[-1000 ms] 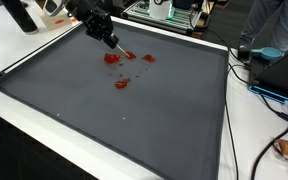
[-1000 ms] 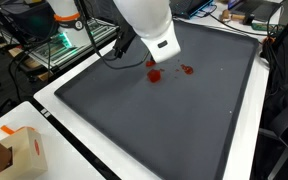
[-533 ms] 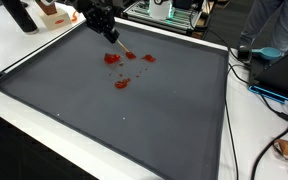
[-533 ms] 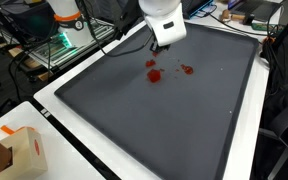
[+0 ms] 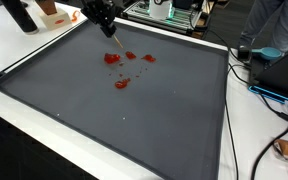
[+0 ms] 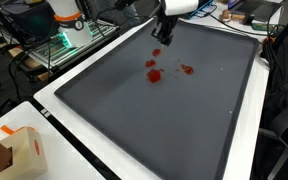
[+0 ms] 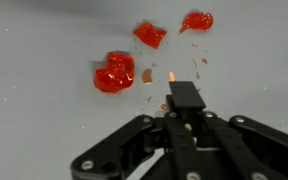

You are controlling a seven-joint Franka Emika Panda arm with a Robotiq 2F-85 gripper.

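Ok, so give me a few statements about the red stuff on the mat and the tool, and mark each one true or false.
1. The red pieces lie on the dark mat. True.
2. The fingers are shut on a thin tool. True.
3. The tool's tip is stuck into the biggest red piece. False: in the wrist view the tip is apart from it, near small crumbs.
4. The wrist view shows only one red piece. False: three larger pieces show, plus crumbs.
5. A box stands in the middle of the mat. False: the cardboard box sits on the white table, off the mat.
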